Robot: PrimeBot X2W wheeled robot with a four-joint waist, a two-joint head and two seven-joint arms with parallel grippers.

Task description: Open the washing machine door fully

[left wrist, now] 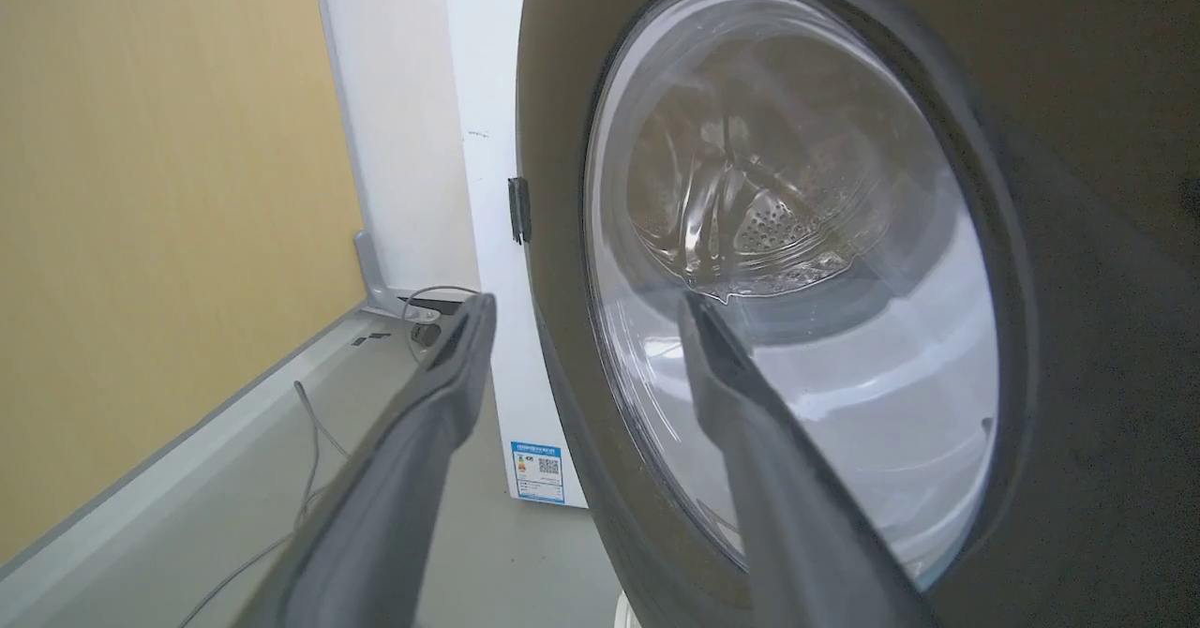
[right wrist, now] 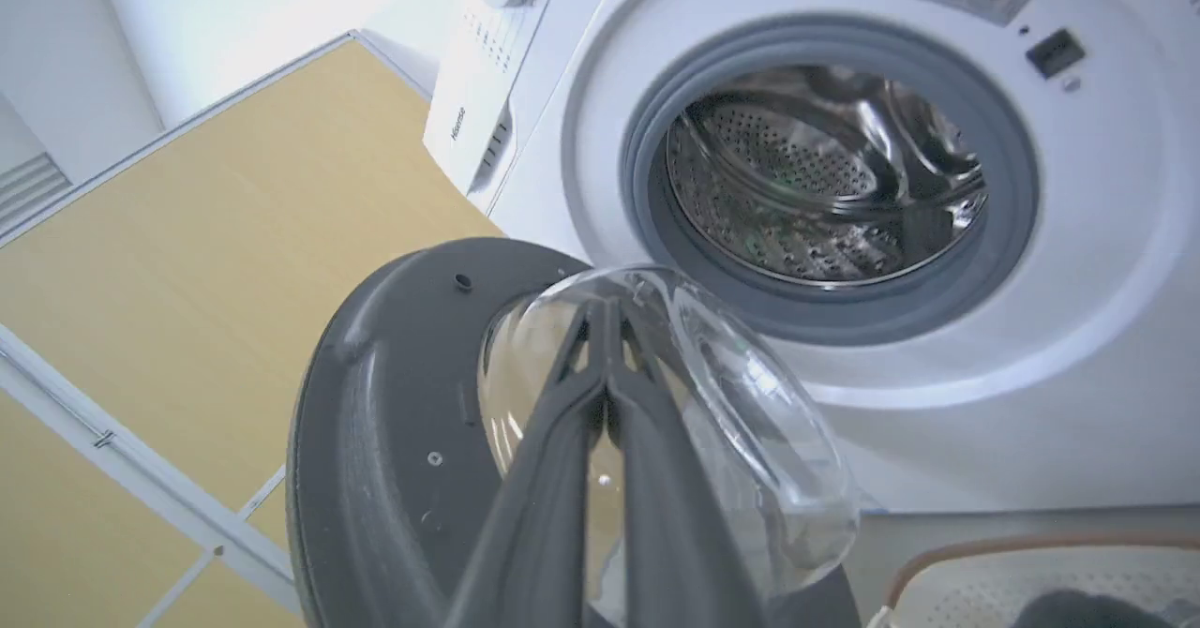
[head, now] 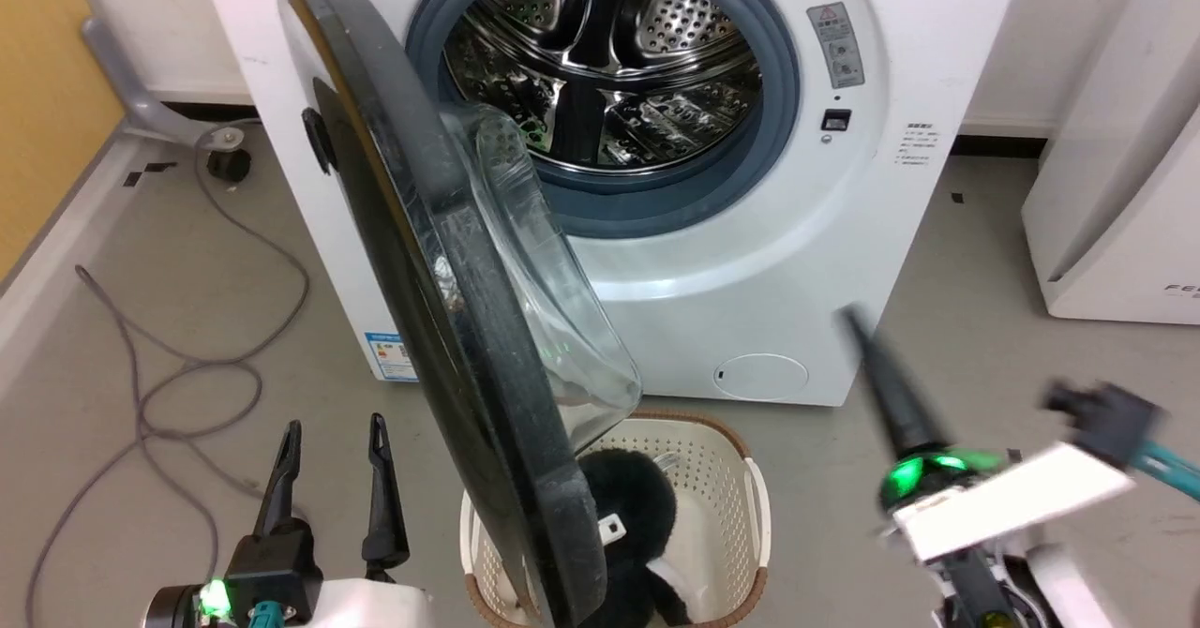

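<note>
Head view: glossy round washing machine door (head: 412, 262) ajar; left gripper (head: 335, 424) spread empty; right gripper (head: 855, 326) pinched closed.

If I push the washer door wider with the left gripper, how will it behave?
The washing machine door looks rigid and hinged, so it should swing, not flex. Its glossy black face may let the left gripper slide; push near the rim. The bulging glass bowl seems heavy and breakable, so press gently.
</note>
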